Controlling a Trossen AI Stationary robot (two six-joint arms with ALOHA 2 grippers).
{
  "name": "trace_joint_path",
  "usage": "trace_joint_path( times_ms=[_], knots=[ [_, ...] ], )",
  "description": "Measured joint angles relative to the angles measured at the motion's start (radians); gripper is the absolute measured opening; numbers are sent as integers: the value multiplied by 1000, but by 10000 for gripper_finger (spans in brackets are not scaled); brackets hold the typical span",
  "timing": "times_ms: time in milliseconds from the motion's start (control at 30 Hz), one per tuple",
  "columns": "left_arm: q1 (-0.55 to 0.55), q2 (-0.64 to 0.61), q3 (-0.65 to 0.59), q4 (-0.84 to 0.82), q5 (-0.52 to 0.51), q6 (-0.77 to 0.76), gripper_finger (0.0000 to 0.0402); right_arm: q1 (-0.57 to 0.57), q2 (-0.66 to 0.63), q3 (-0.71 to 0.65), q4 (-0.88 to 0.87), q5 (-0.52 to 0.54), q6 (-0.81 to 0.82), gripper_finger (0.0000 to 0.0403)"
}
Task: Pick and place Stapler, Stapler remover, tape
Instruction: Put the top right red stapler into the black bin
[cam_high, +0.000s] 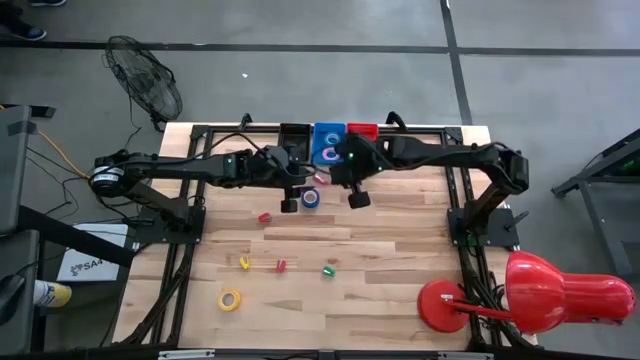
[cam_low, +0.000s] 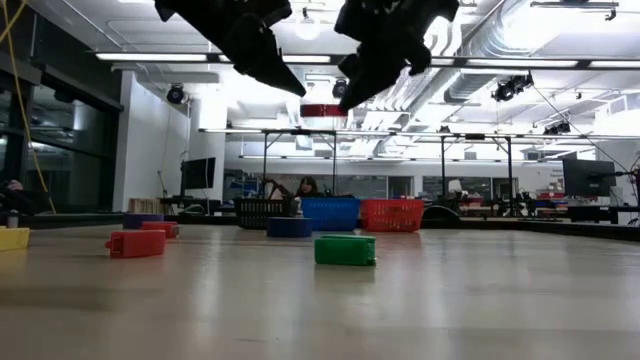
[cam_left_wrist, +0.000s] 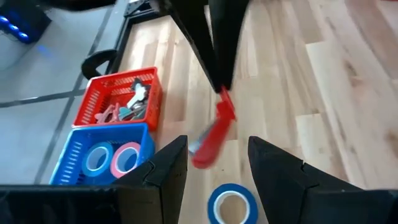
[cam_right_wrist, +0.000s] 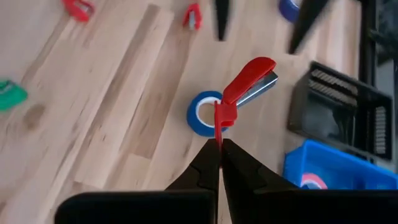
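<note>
— While my right gripper (cam_right_wrist: 219, 144) hangs at upper centre, what's in it?
— My fingers are pinched tight on the red stapler (cam_right_wrist: 244, 93), lifted clear above the blue tape roll (cam_right_wrist: 204, 113) on the table (cam_high: 390, 260).
— And my left gripper (cam_left_wrist: 214, 163)?
— Partly open, holding nothing, just left of it. Black (cam_high: 294, 135), blue (cam_high: 327, 140) and red baskets (cam_high: 361, 130) line the top edge.

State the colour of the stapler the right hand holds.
Red, with a silver metal strip; the stapler shows best in the right wrist view.
</note>
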Motion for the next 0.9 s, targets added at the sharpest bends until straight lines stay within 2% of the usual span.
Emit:
trace_joint_path(
  times_ms=[267,400,567,900],
  knots=[
    [0,0,0,18,-118,2,177,-43,0,25,-1,-5,216,0],
    [0,0,0,38,-179,0,202,-48,0,25,22,1,219,0],
    [0,0,0,46,-180,-3,226,-48,0,25,66,3,238,0],
    [0,0,0,52,-231,-55,232,-48,0,25,136,60,264,0]
  ],
)
